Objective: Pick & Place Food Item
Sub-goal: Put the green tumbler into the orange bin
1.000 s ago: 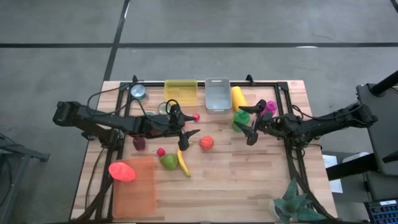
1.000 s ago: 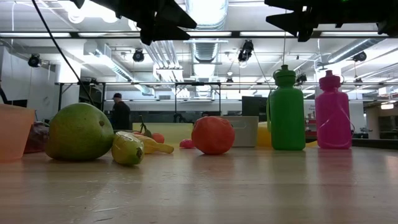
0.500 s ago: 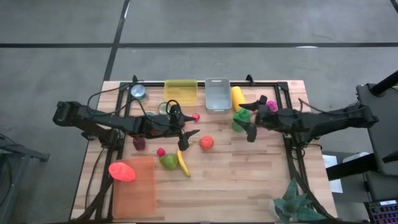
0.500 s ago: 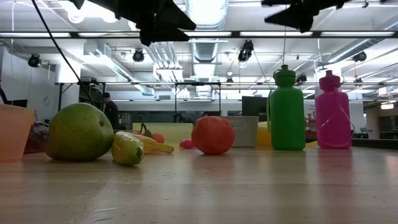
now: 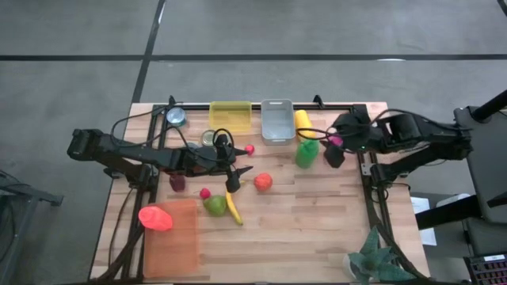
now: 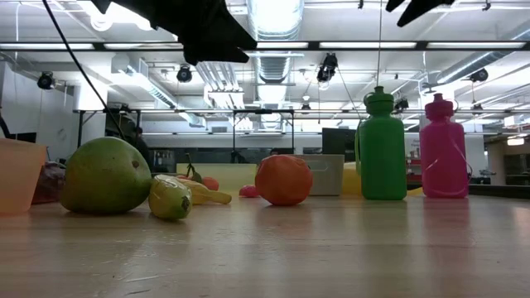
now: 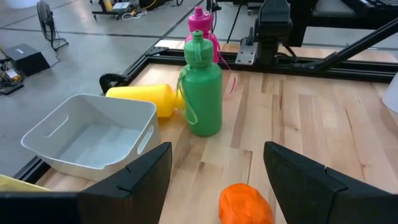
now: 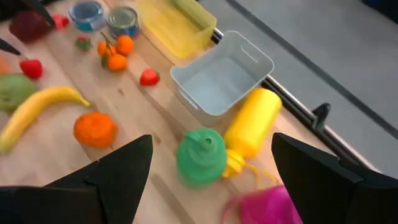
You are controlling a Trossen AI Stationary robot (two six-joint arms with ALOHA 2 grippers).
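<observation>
- The left gripper (image 5: 237,179) hangs over the middle of the table (image 5: 333,229). Its fingers are spread apart and hold nothing.
- The orange food (image 5: 263,182) lies just past those fingers, near the middle of the table. The left gripper is not moving toward it, though the fingers point right at it.
- The right gripper (image 5: 331,147) is up high by the right edge, above the pink bottle (image 5: 345,136). Its fingers are spread wide and hold nothing. I think it is turning toward the pink bottle.
- The grey bin (image 5: 276,120) and the yellow bin (image 5: 230,115) sit at the far edge. Both are open on top, so food could be dropped in.
- The green bottle (image 5: 306,150) stands close to the grey bin and could tip if bumped.
- The banana (image 5: 233,207) and the pear (image 5: 215,206) lie near the orange food, toward the near edge.
- The near right part of the table has lots of room to move.
</observation>
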